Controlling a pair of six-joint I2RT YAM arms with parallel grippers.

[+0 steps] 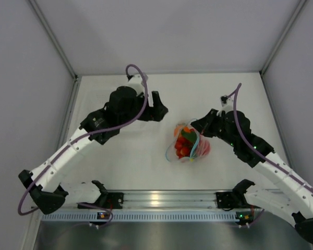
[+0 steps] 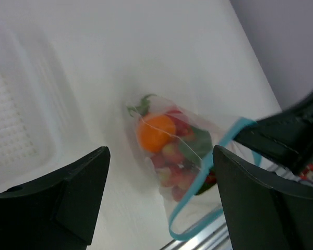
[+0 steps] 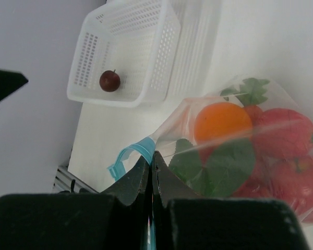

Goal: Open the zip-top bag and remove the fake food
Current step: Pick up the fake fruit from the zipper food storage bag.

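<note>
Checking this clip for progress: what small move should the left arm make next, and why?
Probably bring the open left gripper across to the mouth of the zip-top bag. The right gripper is shut on the bag's edge by the teal strip, which loops open. The orange and other fake food sit inside, and only one dark fruit lies in the white basket.

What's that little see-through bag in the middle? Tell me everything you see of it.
The zip-top bag is small, soft, clear plastic with a teal zip strip along its mouth, which stands open in a loop. Inside are an orange, red fruits and green leaves. It hangs above the table; the right hand, shut, pinches its edge by the strip.
</note>
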